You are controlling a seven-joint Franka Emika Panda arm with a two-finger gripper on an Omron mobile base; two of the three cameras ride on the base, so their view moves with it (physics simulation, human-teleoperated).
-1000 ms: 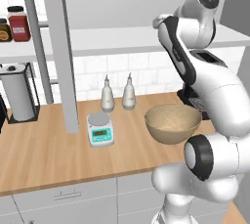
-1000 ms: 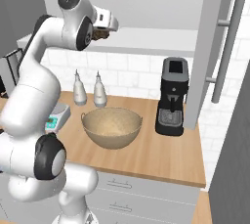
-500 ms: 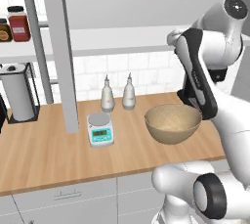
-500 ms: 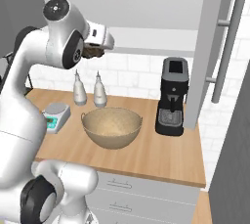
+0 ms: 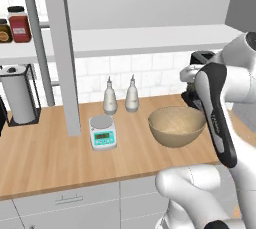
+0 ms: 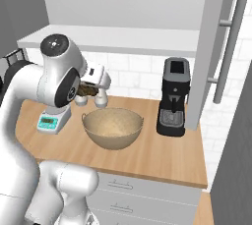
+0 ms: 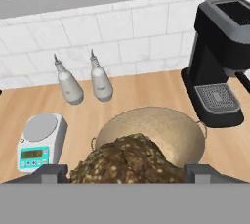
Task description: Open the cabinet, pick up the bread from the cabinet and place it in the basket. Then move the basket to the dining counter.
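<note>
Arm swung lower and forward since earlier frames, elbow now down in front of worktop; gripper (image 7: 127,171) carried from cabinet height to above basket (image 6: 112,128)
Bread (image 7: 128,162) pinched between wide-set fingertips, hanging over basket's near rim, not yet inside
Basket on wood worktop (image 5: 45,158), near front edge, bare wood ahead of it
Coffee machine (image 6: 173,96) just right of basket, small gap between
Two bottles (image 5: 120,94) behind, scale (image 5: 103,131) left, well apart
Cabinet (image 6: 118,40) door open, shelf edge overhead
</note>
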